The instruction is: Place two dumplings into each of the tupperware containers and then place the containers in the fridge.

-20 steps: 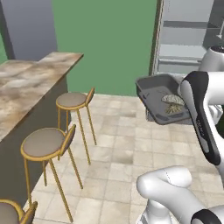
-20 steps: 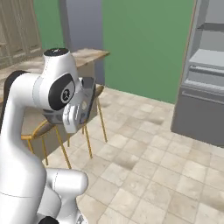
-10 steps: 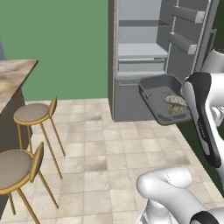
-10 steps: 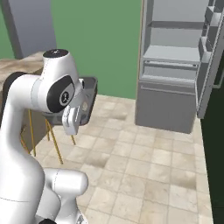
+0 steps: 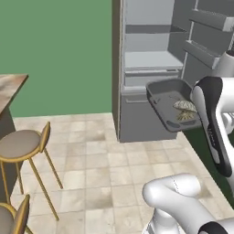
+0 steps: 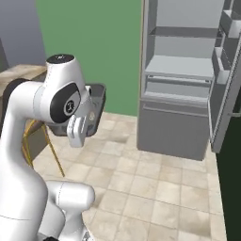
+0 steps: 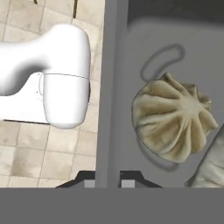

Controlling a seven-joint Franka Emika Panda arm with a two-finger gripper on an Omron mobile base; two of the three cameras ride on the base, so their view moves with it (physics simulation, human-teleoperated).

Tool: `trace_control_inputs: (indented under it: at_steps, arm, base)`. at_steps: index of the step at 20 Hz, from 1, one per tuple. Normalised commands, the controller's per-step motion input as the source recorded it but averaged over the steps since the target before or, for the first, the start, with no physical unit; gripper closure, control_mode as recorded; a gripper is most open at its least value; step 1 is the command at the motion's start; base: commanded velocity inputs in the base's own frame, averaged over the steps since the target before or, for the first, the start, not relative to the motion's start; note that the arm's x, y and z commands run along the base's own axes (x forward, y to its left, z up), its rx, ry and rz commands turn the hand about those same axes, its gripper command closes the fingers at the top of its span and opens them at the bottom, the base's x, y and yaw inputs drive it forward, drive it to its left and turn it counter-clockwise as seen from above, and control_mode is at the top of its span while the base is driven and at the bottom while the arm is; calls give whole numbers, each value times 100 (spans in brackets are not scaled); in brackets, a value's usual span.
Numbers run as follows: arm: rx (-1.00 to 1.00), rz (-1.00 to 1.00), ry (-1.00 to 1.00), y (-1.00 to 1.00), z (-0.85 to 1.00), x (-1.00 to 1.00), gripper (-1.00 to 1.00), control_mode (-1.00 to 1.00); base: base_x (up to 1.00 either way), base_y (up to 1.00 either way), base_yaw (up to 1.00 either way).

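Two dumplings (image 5: pixel 184 109) lay in the dark grey tupperware container (image 5: pixel 170 103) you carried, held up in the air in front of the fridge (image 5: pixel 151 68), not yet on any shelf. From the hand view, the gripper (image 7: pixel 107 180) pinched the container's rim wall (image 7: pixel 111 87) between its two dark tips, with one pleated dumpling (image 7: pixel 173 120) resting on the tub floor just beside that wall and a second at the right edge (image 7: pixel 212 166). The fridge stood open in front of you: pale grey interior, flat shelves (image 6: pixel 181 66), a closed lower drawer front (image 6: pixel 174 129), and the door (image 6: pixel 226 70) swung out to the right with its bins. Behind it ran a green wall (image 5: pixel 59 50). Underfoot was beige tiled floor (image 5: pixel 100 169). At your left stood brass-legged stools (image 5: pixel 25 146) beside a stone-topped counter (image 5: pixel 9 89).
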Motion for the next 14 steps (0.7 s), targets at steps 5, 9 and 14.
trace_control_inputs:
  at_steps: [5,9,14]
  arm:
    - [0,0,0,0,0,0,100,100]
    - [0,0,0,0,0,0,100,100]
    - [0,0,0,0,0,0,100,100]
  base:
    - [93,-40,-2]
    - [43,-50,-27]
    - [55,-18,-33]
